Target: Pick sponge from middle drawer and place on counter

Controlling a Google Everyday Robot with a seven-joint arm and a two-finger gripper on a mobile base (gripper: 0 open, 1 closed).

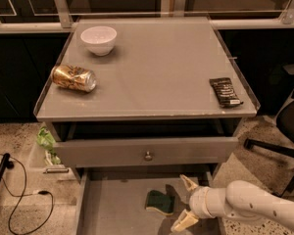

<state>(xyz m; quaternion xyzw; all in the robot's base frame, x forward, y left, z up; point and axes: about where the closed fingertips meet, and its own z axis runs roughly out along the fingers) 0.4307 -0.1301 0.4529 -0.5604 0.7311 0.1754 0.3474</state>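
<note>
The sponge (160,201) lies dark green face up on the pale grey floor of the open middle drawer (115,207), near its centre. My gripper (184,204) reaches in from the lower right, just right of the sponge and a little apart from it. Its two pale fingers are spread, one at the far side (188,182) and one at the near side (183,221). It holds nothing. The grey counter (152,67) tops the cabinet above.
On the counter sit a white bowl (98,39) at the back left, a gold can (73,78) on its side at the left, and a black snack wrapper (225,92) at the right. The drawer with a round knob (148,155) is above the open one. A black chair base (277,146) stands at the right.
</note>
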